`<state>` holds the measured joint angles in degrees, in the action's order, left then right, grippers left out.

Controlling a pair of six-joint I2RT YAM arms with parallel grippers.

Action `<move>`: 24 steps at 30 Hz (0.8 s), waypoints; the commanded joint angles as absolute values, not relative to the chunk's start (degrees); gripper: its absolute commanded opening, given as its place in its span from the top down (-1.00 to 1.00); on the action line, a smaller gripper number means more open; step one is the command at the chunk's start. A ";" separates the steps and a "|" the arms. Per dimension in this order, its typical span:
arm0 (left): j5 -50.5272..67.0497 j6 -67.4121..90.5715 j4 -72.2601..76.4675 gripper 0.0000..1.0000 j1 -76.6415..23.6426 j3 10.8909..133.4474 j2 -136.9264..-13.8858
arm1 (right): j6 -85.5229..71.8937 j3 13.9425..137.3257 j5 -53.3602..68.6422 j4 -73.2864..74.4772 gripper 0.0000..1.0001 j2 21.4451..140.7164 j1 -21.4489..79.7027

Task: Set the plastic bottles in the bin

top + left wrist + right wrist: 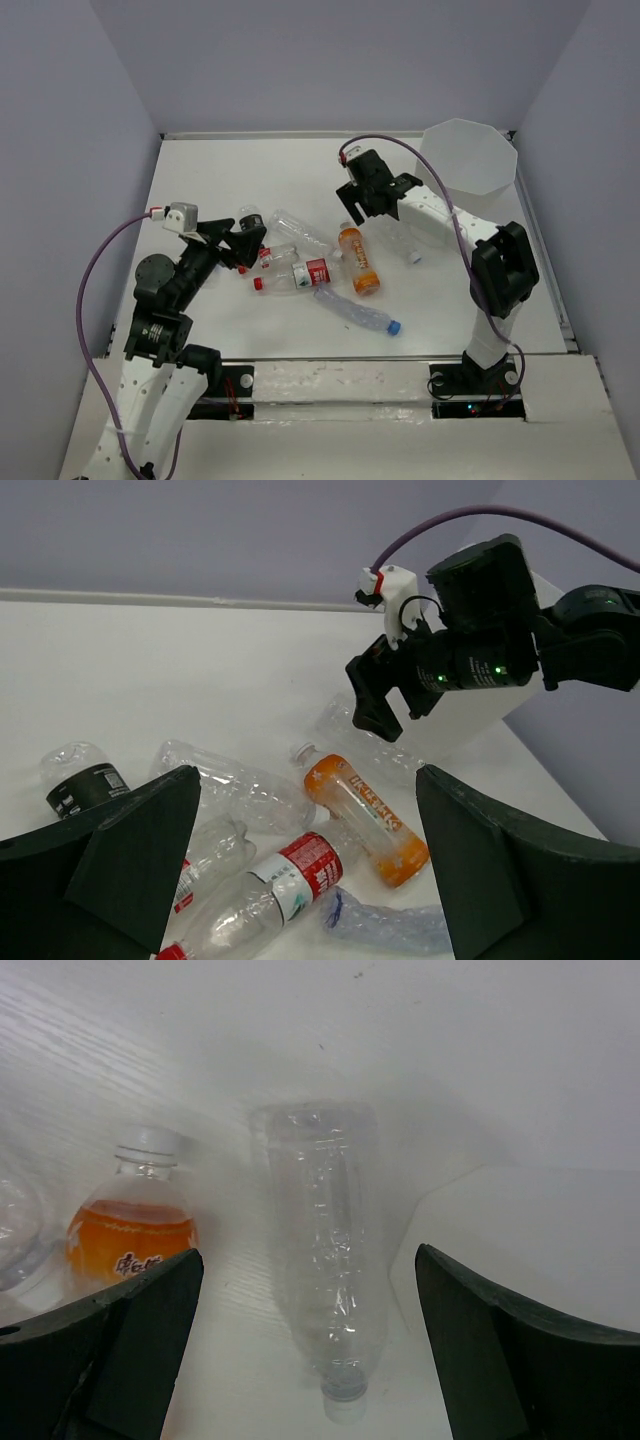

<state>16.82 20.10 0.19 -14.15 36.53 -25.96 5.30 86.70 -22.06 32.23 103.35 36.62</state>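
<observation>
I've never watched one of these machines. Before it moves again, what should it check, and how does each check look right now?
1. Right gripper open: ok.
2. Clear bottle lying between its fingers in the wrist view: ok.
3. Fingers low enough to close on it: cannot tell.
4. Orange bottle apart from that bottle: ok.
5. Left gripper open, holding nothing: ok.
6. Bin upright at the far right corner: ok.

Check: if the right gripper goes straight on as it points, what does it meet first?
Probably the clear unlabelled bottle, lying centred ahead of the open right gripper; depth is unclear.
</observation>
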 commanded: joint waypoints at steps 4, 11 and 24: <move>21.27 20.83 2.81 -0.98 -14.50 38.14 -29.00 | 9.23 94.21 -22.15 34.98 -0.85 110.65 32.61; 20.83 21.18 2.11 -0.98 -15.03 38.23 -30.67 | 10.55 96.50 -21.01 36.82 -0.86 116.19 32.08; 21.44 24.78 0.70 -0.98 -16.52 37.71 -33.75 | 10.72 97.29 -22.41 35.86 -0.58 122.61 31.55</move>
<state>19.49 22.13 -0.08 -15.88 36.53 -32.69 9.69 94.80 -20.78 35.83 122.54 31.88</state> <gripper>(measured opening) 0.989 0.811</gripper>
